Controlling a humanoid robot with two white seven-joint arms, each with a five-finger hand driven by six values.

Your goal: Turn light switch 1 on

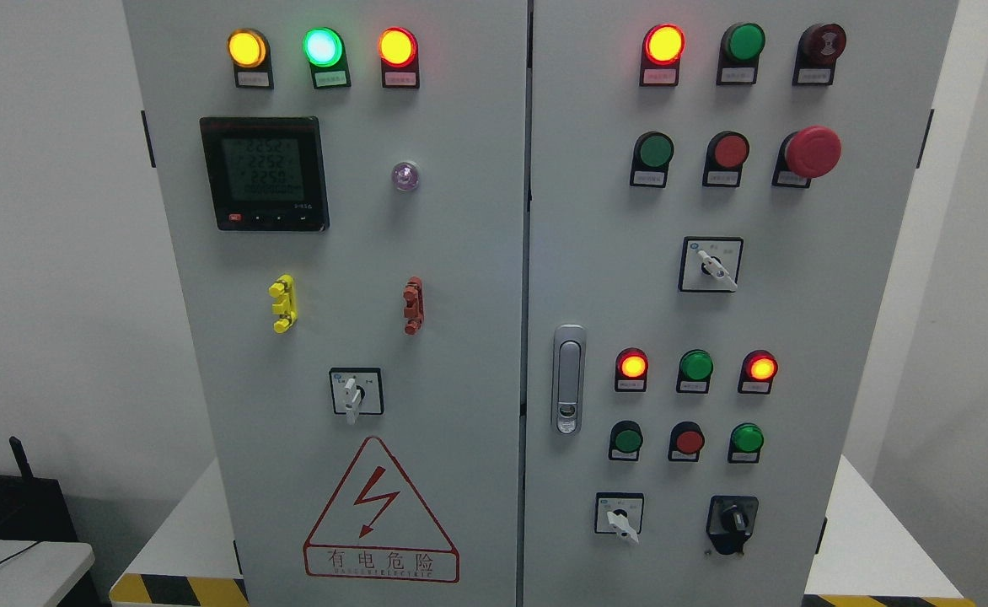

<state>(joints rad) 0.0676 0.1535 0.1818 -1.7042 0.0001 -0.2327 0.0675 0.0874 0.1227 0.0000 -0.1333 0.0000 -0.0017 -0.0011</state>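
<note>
A grey electrical cabinet (460,253) with two doors fills the head view. On the left door sit a yellow lamp (247,48), a green lamp (323,46) and a red lamp (397,46), all lit, and a white rotary switch (354,394) pointing down. The right door carries a lit red lamp (663,44), green and red push buttons (654,151), a red mushroom stop button (811,153), and rotary switches (713,265) (622,518) (734,520). I cannot tell which control is switch 1. Neither hand shows in the picture.
A digital meter (265,173) sits upper left on the door, with yellow (283,303) and red (412,305) clips below it. A door latch (568,379) is by the centre seam. A hazard triangle (380,514) marks the bottom. A black device (5,506) stands at lower left.
</note>
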